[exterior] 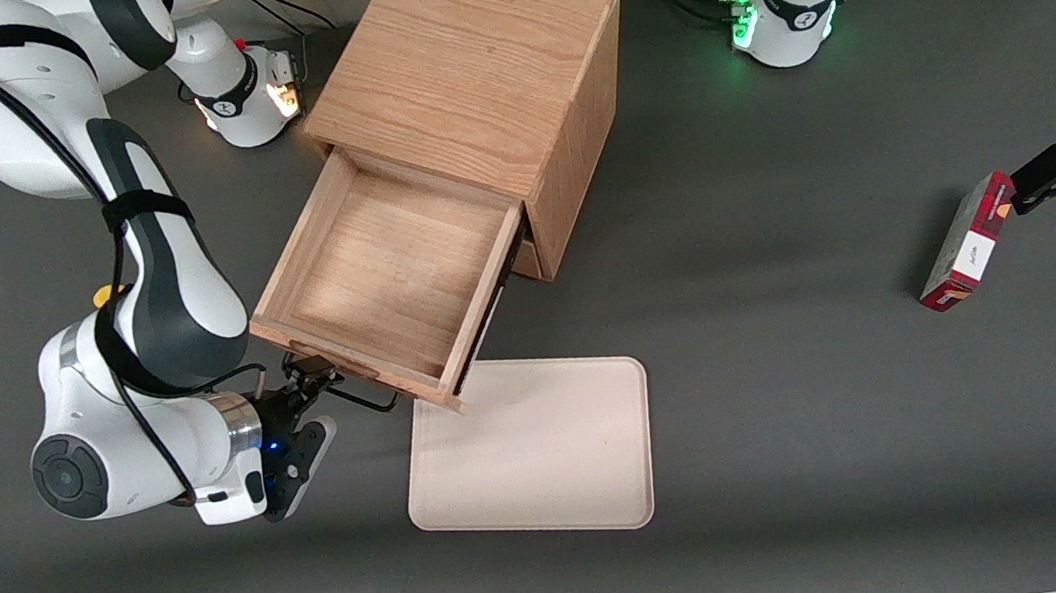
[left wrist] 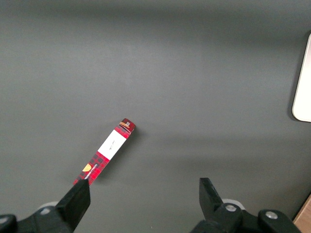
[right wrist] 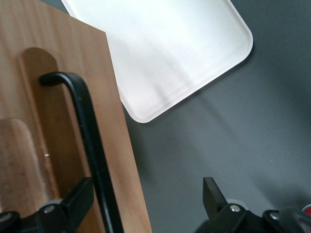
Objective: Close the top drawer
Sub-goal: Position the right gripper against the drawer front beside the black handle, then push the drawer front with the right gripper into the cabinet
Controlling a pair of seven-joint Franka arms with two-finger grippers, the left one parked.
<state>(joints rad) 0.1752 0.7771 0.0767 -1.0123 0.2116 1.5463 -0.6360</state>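
Observation:
The top drawer of the wooden cabinet is pulled far out, and its light-oak box is empty. Its flat front faces the front camera and carries a thin black wire handle. My right gripper is at the drawer front, level with the handle, and it is open. In the right wrist view the handle runs between the spread fingers of the gripper, close to one finger. The fingers hold nothing.
A cream tray lies flat on the grey table, nearer the front camera than the drawer, partly under its corner; it also shows in the right wrist view. A red plaid box lies toward the parked arm's end of the table.

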